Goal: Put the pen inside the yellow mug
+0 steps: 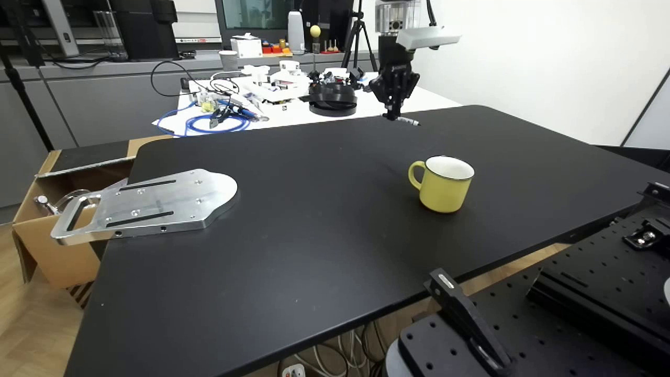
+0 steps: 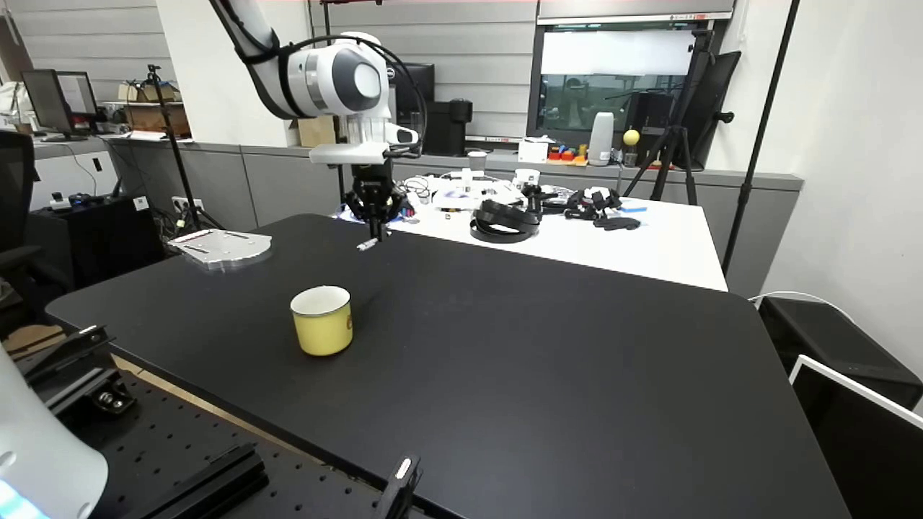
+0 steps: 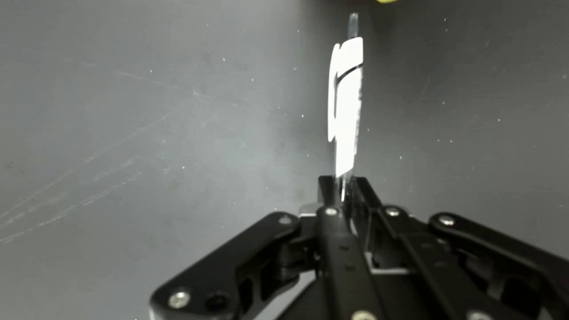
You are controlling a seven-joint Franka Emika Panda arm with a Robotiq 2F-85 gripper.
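My gripper (image 3: 344,184) is shut on the pen (image 3: 348,104), whose white clip end sticks out beyond the fingertips in the wrist view. Only the gripped part of the pen is hidden between the fingers. In both exterior views the gripper (image 1: 391,114) (image 2: 378,232) holds the pen (image 1: 408,121) (image 2: 368,244) tilted near level, above the far part of the table. The yellow mug (image 1: 445,188) (image 2: 323,328) stands upright on the black table, apart from the gripper, with its handle showing in an exterior view. Only a sliver of the mug (image 3: 386,1) shows at the wrist view's top edge.
A silver metal plate (image 1: 152,204) (image 2: 223,246) with a handle lies at one table edge. A cardboard box (image 1: 63,256) stands beside that edge. A white table (image 2: 620,249) with cables and parts adjoins the black table (image 1: 261,293). A perforated black base (image 1: 586,293) borders the near edge.
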